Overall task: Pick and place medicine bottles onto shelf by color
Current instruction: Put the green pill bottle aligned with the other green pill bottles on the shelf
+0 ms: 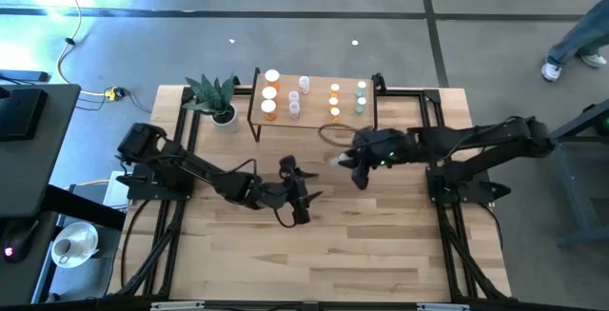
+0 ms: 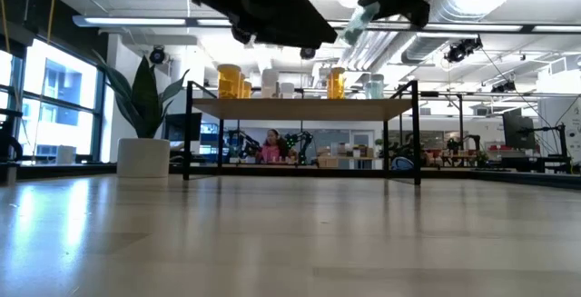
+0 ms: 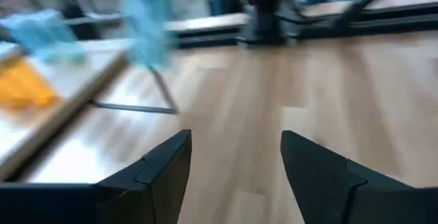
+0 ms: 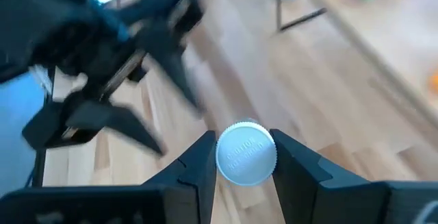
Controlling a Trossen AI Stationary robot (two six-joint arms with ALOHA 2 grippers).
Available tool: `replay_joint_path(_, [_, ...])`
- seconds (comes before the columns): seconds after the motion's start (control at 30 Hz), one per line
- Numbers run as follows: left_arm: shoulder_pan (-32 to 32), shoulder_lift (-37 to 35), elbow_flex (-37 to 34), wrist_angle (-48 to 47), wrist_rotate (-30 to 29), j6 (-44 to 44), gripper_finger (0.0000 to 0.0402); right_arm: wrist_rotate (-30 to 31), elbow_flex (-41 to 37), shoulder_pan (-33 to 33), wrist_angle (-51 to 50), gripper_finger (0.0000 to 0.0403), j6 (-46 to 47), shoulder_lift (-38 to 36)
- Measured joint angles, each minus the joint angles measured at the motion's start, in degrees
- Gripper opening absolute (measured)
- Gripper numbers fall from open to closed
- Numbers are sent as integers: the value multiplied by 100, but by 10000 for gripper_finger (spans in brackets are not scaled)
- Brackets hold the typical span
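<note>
Right tool is clenched on a medicine bottle — the white cap is seen end-on between the two fingers, so the grip is taken across the cap or neck. In the low view the bottle hangs pale green under the tool, clear of the bench and above shelf height. In the high view the right tool is placed just in front of the shelf, toward its right half.

Shelf already loaded by colour: orange bottles at the left end, white ones next, another orange trio further right, pale green bottles at the right end. The held bottle is judged to belong with that green group — which would explain the approach on that side.

Left tool is released, fingers spread with nothing between them, as the left wrist view shows. It is parked over mid-bench, well apart from the shelf, likely to leave the lane free for the right arm.

No loose bottles are seen on the bench, so the task is judged close to done. Risk: neighbouring bottles could be knocked at set-down.
</note>
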Motion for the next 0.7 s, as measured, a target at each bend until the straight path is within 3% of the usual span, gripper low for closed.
replay_joint_path(0.3, [259, -360, -2, -566, 2523, -349, 214, 407, 0, -701, -162, 106, -347, -966])
replay_joint_path(0.5, [316, -424, -3, -518, 3618, -350, 214, 473, 356, -1179, -515, 106, -765, -1244])
replay_joint_path(0.57, [314, -424, -113, -255, 3860, -354, 214, 554, 626, -1279, -724, 106, -918, -1224])
replay_joint_path(0.7, [312, -422, -812, 1186, 4218, -779, 214, 667, 1218, -1456, -1341, 106, -1099, -1048])
